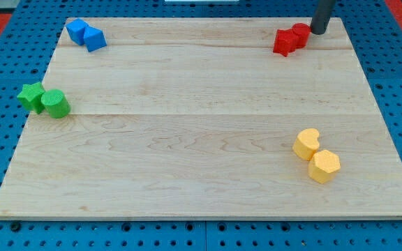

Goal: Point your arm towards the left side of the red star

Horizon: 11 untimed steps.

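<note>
The red star point(283, 42) lies near the view's top right of the wooden board point(201, 139), touching a red round block point(301, 33) on its right. My tip point(319, 31) is at the view's top right, just right of the red round block and so on the far side from the star's left. The rod rises out of the view's top edge.
Two blue blocks point(86, 34) sit at the top left. A green star point(31, 96) and green cylinder point(56, 103) sit at the left edge. A yellow crescent-like block point(306, 143) and yellow hexagon point(324, 166) sit at the lower right. Blue pegboard surrounds the board.
</note>
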### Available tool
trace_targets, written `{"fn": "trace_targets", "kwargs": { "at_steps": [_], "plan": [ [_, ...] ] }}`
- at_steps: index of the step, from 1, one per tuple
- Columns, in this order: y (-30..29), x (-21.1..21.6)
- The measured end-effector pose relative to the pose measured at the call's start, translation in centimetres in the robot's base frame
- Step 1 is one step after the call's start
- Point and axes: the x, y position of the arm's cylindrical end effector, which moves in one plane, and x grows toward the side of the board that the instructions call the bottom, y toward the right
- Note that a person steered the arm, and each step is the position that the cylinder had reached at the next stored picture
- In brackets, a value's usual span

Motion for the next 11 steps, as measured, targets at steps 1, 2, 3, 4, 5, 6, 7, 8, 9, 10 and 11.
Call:
{"fn": "trace_targets", "kwargs": {
  "at_steps": [1,2,3,4,5,6,7,8,9,10,11],
  "plan": [
    [-3.1,0.0],
    [-8.2,0.0],
    [-6.5,-0.4],
    [-2.1,-2.1],
    [0.5,4.8],
    [-1.6,8.5],
    [-8.4,14.9],
    [-17.3,15.7],
    [-20.1,9.6],
    [-17.6,3.6],
    [-16.7,2.5]
  ]
}}
